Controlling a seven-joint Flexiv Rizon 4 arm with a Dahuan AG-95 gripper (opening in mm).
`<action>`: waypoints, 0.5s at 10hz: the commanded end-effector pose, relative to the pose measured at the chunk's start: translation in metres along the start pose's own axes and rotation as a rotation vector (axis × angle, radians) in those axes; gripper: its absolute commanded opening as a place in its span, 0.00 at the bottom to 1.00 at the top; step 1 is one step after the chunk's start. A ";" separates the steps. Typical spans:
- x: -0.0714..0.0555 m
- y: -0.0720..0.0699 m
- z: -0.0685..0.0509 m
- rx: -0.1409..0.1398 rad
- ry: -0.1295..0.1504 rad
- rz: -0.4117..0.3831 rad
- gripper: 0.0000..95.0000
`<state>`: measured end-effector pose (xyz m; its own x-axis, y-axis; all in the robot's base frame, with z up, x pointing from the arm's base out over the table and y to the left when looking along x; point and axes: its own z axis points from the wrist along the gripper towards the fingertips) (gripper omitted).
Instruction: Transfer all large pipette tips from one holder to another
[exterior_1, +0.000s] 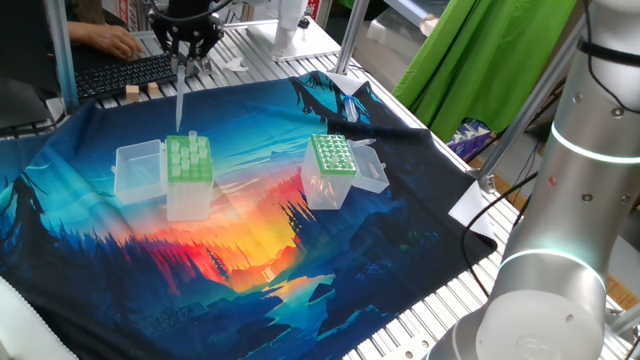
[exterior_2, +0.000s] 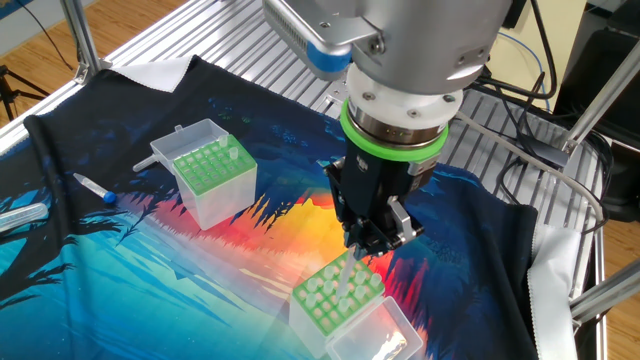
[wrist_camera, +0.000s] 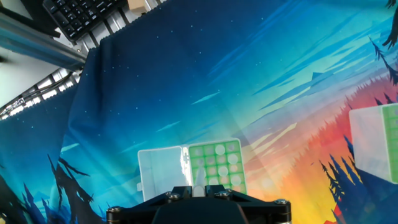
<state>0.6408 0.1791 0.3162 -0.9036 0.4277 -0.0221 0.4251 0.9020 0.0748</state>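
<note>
My gripper is shut on a large pipette tip, a translucent cone that hangs straight down from the fingers. The tip's lower end is above the light-green wide-holed top of one holder, whose clear lid lies open to the left. A few more tips stand in that holder. In the other fixed view the gripper holds the tip over the same holder. The hand view looks down past the tip onto the holder. A similar green-topped box, another holder, stands apart to the right.
A colourful printed cloth covers the table. A keyboard, a person's hand and small wooden blocks are at the back. A blue-capped tube lies on the cloth. The arm's silver link is at the right.
</note>
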 end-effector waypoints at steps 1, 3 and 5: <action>0.006 -0.018 -0.005 -0.010 0.005 -0.028 0.00; 0.014 -0.047 -0.015 -0.009 0.014 -0.068 0.00; 0.019 -0.072 -0.020 -0.009 0.023 -0.107 0.00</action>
<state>0.5925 0.1223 0.3298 -0.9438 0.3303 -0.0081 0.3286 0.9408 0.0834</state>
